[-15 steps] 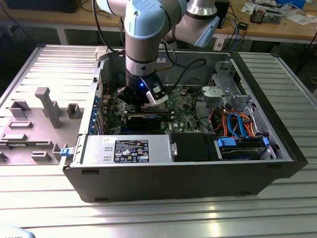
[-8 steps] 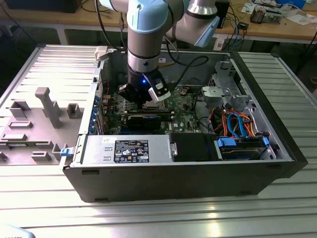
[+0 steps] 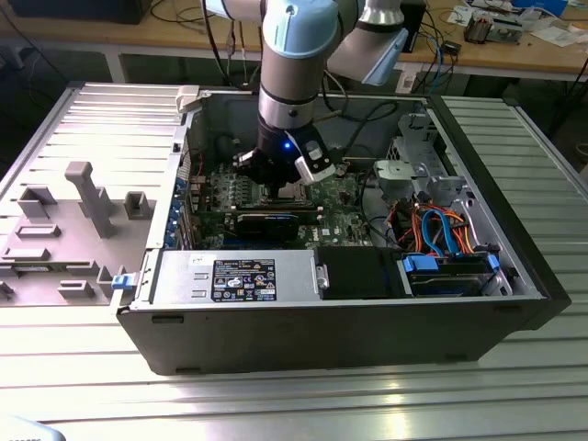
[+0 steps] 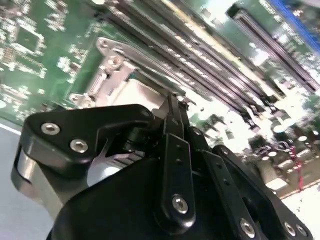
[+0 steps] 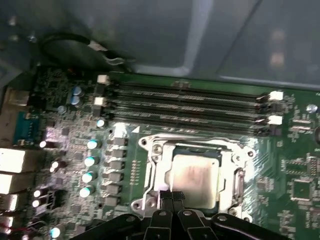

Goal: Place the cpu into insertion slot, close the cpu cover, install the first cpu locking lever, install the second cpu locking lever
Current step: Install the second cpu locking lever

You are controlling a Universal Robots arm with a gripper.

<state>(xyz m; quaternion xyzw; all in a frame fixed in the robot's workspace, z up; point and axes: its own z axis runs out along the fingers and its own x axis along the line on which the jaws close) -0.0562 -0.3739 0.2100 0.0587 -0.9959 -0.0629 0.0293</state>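
Cpu sits flat in its socket on the motherboard, cover framing it. Gripper hovers at the socket's edge, fingers pressed together, holding nothing.

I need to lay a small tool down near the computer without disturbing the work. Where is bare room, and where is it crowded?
Bare room: the ribbed metal table in front of the computer case, and the strip behind the grey fixture blocks on the exterior view's left. Crowded: inside the case, where the gripper hangs at the cpu in its socket, beside the memory slots and the cables.
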